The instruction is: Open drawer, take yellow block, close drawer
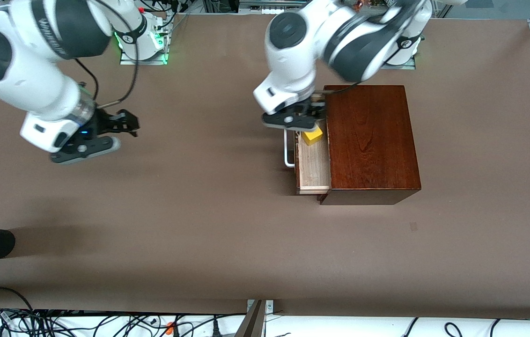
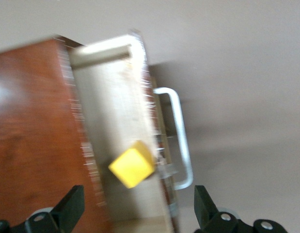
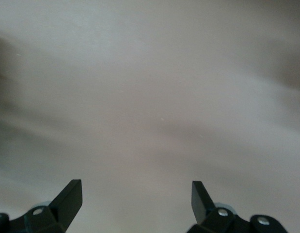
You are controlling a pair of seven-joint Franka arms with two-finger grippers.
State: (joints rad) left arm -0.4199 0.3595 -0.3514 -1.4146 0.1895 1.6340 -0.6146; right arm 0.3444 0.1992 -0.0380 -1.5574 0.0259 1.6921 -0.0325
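Front view shows us the drawer (image 1: 314, 164) pulled partway out of its wooden box (image 1: 370, 140), with the left gripper (image 1: 298, 122) hanging over the end of the open drawer that lies toward the robots' bases. The yellow block (image 1: 312, 135) sits on the pale drawer floor just under that gripper, close to the drawer's front panel and its white handle (image 1: 287, 150).

From the left wrist view we see the left gripper's fingers (image 2: 72, 206) spread wide, nothing between them, and the yellow block (image 2: 132, 164) lying below and between them, turned a little askew to the drawer walls. We judge the block to be light, rigid and smooth-faced, so a modest pinch across two opposite flat faces should hold it. Because it sits skewed and near the front panel, we would turn the wrist to square the fingers with its faces and keep one finger clear of the panel on the way down.

The right gripper (image 1: 106, 133) waits over bare table (image 1: 199, 224) toward the right arm's end, its fingers (image 3: 67, 199) spread and empty.

The drawer looks stiff and should slide shut with a push on its front.
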